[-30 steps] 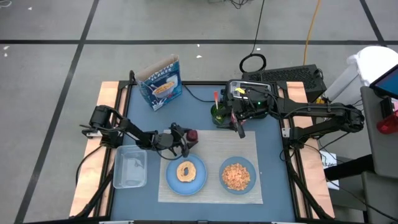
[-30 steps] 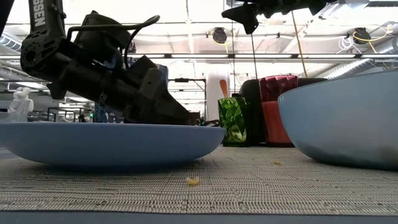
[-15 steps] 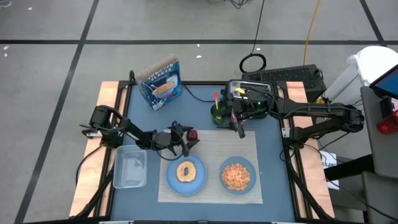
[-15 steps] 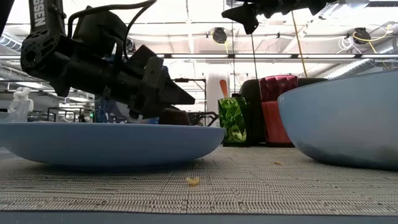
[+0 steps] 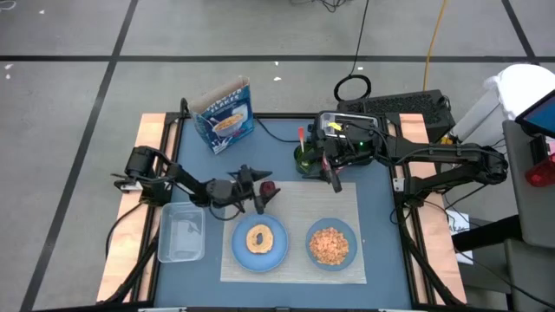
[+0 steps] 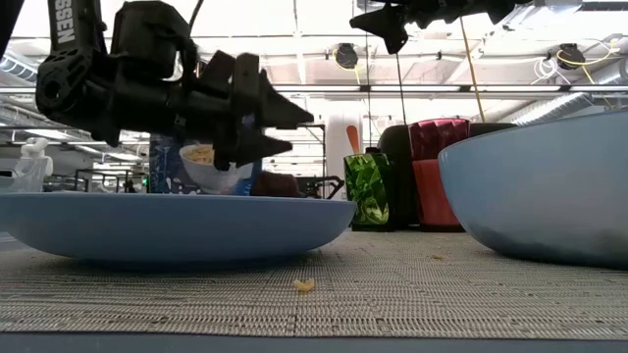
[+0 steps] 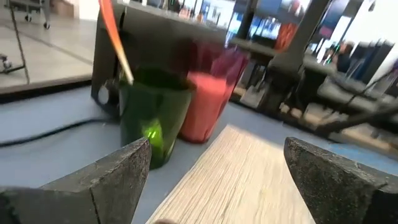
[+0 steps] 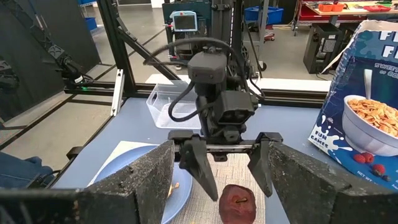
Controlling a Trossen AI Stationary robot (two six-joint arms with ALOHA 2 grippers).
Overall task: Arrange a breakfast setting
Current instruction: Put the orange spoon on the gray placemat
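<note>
A small dark-red fruit (image 5: pixel 269 188) (image 8: pixel 237 202) lies at the far edge of the beige placemat (image 5: pixel 295 208). My left gripper (image 5: pixel 258 194) (image 8: pixel 233 171) is open, raised just beside and above the fruit, not touching it. A bagel (image 5: pixel 258 238) sits on the light-blue plate (image 5: pixel 276 255) (image 6: pixel 167 227). The light-blue bowl (image 5: pixel 347 230) (image 6: pixel 549 196) holds cereal. The orange-handled spoon (image 5: pixel 302 137) (image 7: pixel 115 43) stands in a green cup (image 5: pixel 303 156) (image 7: pixel 155 115). My right gripper (image 5: pixel 336 182) is open, held above the placemat's far edge.
A clear plastic tub (image 5: pixel 181 232) lies left of the plate. A cereal box (image 5: pixel 225 115) stands at the back left. A black toaster (image 5: pixel 347 130) sits behind the right gripper. A crumb (image 6: pixel 305 285) lies on the mat.
My left gripper has risen and drawn back from the fruit with its fingers open. The fruit stays on the placemat. The right arm has not moved.
</note>
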